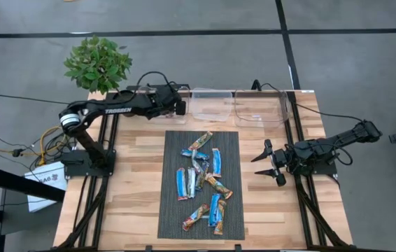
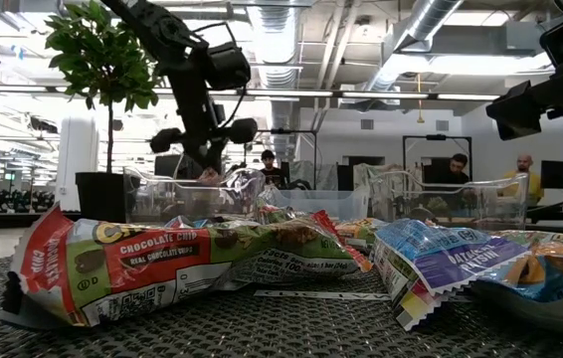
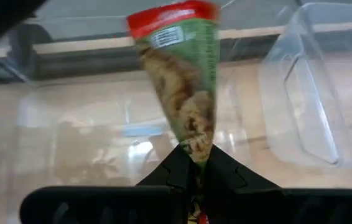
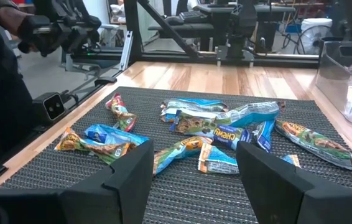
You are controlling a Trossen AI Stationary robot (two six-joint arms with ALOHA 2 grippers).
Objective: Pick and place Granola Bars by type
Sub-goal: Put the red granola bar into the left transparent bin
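My left gripper (image 3: 194, 167) is up at the table's (image 1: 142, 175) far edge, over the left one of three clear bins (image 1: 212, 105) that stand side by side there. Its jaws are clamped on the end of one bar (image 3: 185, 81), a green wrapper with a red end, which sticks out past my fingertips above the bin's (image 3: 70, 143) see-through floor. The second bin (image 3: 313, 99) sits just beside it.

My right gripper (image 4: 191, 171) hovers at the right edge of the dark mat (image 1: 173, 217), its jaws spread wide and holding nothing, pointed in toward the pile.

The other bars (image 1: 201, 178) lie scattered down the middle of the mat, some overlapping: blue ones, orange-brown ones and a few silvery ones. From table height the nearest one reads chocolate chip (image 2: 172, 261) and lies at the mat's near edge, with a blue one (image 2: 461, 264) just beside it.

A potted plant (image 1: 98, 64) stands at the table's far left corner. People (image 2: 451, 169) sit in the room beyond.
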